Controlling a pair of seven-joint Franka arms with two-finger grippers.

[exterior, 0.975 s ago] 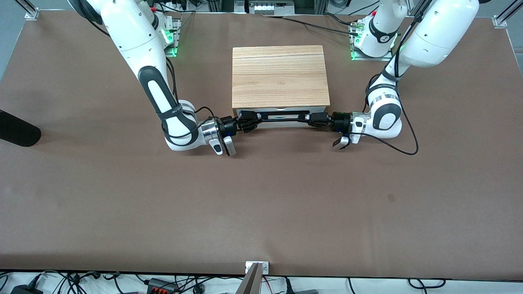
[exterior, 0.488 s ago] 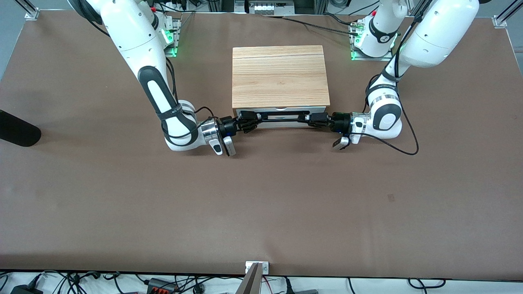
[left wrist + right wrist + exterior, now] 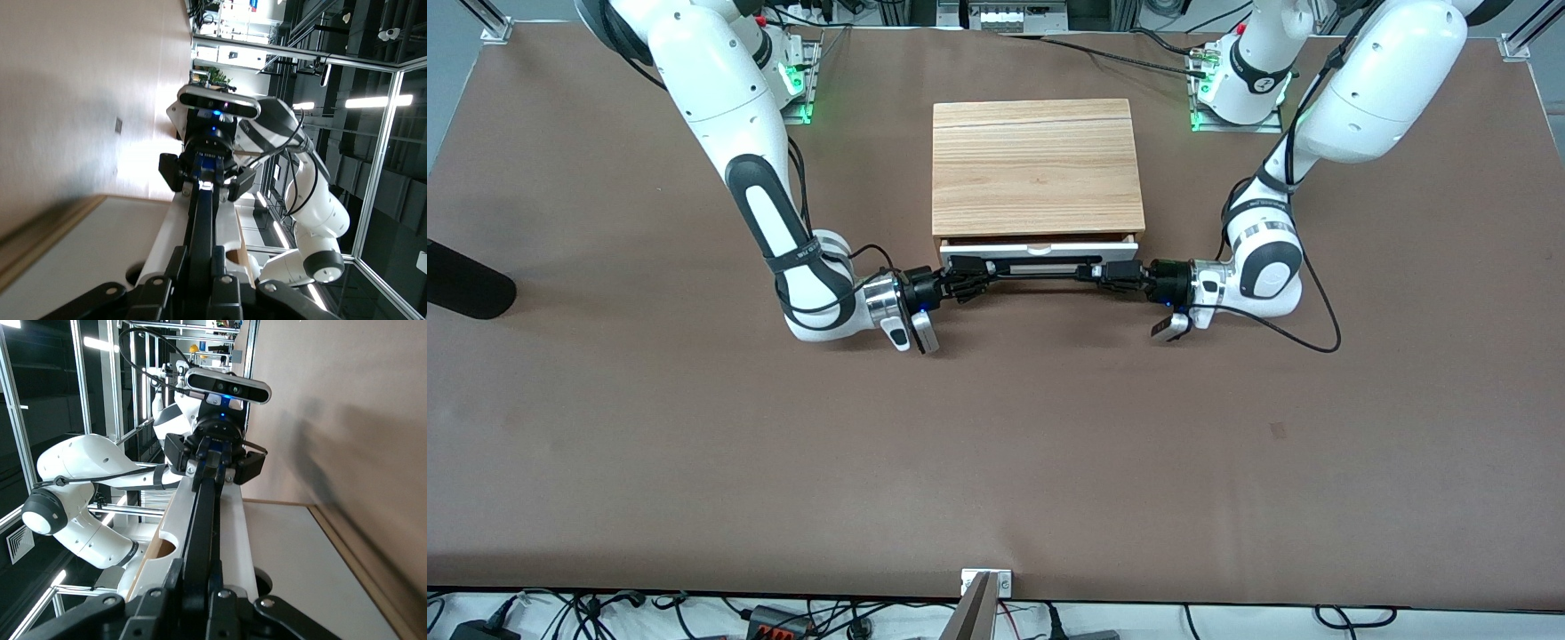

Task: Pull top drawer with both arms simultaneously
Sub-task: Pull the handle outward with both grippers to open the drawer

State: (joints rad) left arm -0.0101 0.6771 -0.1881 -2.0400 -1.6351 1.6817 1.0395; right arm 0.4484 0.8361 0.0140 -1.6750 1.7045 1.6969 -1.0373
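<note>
The top drawer has a white front panel with a half-round notch and a wide black bar handle. It stands slightly out of the light-wood cabinet. My left gripper is shut on the handle's end toward the left arm. My right gripper is shut on the end toward the right arm. In the left wrist view the fingers clamp the bar, with the right gripper at its other end. In the right wrist view the fingers clamp the bar.
The cabinet stands mid-table between the two arm bases. A black object lies at the table edge toward the right arm's end. Cables trail from the left wrist onto the brown table.
Both grippers have moved nearer to the front camera with the handle, and the top drawer has slid a little way out of the cabinet.
</note>
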